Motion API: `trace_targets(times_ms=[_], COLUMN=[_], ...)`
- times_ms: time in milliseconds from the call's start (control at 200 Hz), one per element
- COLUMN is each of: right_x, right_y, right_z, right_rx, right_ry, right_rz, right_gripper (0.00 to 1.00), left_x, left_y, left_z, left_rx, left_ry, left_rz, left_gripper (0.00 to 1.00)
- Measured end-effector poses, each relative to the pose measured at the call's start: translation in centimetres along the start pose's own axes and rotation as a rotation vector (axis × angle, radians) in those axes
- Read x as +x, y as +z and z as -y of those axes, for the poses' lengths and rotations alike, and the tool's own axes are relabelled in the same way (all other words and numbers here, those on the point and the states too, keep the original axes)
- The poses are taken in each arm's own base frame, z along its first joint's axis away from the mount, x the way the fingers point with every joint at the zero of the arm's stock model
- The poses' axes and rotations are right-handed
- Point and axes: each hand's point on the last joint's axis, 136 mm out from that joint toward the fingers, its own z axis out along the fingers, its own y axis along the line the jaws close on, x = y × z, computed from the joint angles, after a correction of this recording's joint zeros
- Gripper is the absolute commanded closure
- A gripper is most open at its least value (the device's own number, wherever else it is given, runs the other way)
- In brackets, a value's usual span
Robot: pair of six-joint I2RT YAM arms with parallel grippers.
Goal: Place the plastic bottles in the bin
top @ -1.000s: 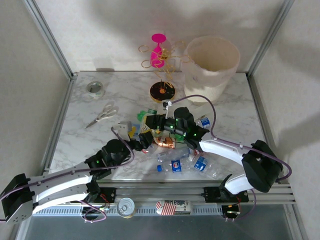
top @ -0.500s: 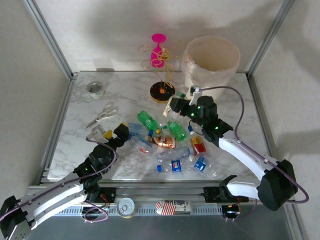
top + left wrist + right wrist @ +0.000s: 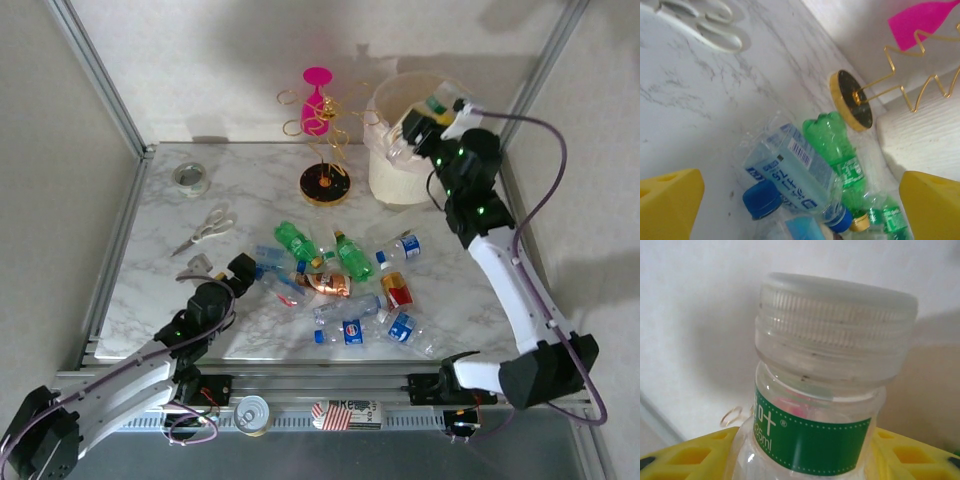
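Swung up off the pile (image 3: 345, 290), over the bin (image 3: 392, 185) — with green-label bottle (image 3: 812, 435) pinched between right gripper (image 3: 413, 133) jaws. Held left gripper (image 3: 222, 268) wide over marble table (image 3: 150, 230) — white walls around.

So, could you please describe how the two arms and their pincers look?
The left arm and right arm both have white links between bulky black joints dotted with small green lights. A purple cable runs along each. The left pincer and right pincer have blocky yellow fingers.
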Motion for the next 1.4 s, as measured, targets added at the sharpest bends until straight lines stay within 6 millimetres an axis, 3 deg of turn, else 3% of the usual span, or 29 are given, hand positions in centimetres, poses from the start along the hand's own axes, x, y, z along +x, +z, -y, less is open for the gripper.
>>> trace_targets(times_ms=[125,230,330,451,521,671,866,996,1102,1257,1397], right_x=[-1.4,-1.4,0.1,3.2,4.9,7.0,5.7,4.7,3.3,1.1,2.2], right_y=[3.3,6.1,8.5,10.8,11.7,12.6,12.7,12.1,10.4,4.9,-0.9], right_z=[3.0,5.5,7.6,9.4,10.0,10.8,10.2,9.6,8.6,5.8,2.6], right_rx=[0.064,0.112,0.152,0.183,0.193,0.206,0.194,0.188,0.176,0.13,0.064], right_ry=[-0.002,0.001,0.003,0.006,0.011,0.023,0.019,0.01,0.003,-0.006,-0.01], right_rz=[0.021,0.014,-0.024,-0.099,-0.143,-0.207,-0.19,-0.177,-0.162,-0.123,-0.119], right_gripper=[0.47,0.46,0.46,0.44,0.39,0.18,0.03,0.01,0.01,0.01,0.01], left_x=[1.2,2.1,2.8,3.2,3.3,3.0,2.3,2.0,1.9,2.1,2.6], left_y=[0.7,1.2,1.6,1.7,1.7,1.4,0.8,0.6,0.6,0.8,1.3], left_z=[0.5,1.2,1.8,2.3,2.4,2.6,3.3,3.6,3.6,3.7,3.8], left_rx=[0.001,0.011,0.019,0.032,0.038,0.047,0.072,0.084,0.086,0.088,0.082], left_ry=[0.021,0.038,0.054,0.064,0.067,0.07,0.058,0.051,0.051,0.051,0.056], left_rz=[-0.066,-0.116,-0.158,-0.184,-0.189,-0.185,-0.167,-0.157,-0.155,-0.159,-0.176], left_gripper=[0.0,0.0,0.0,0.0,0.0,0.0,0.0,0.0,0.01,0.0,0.01])
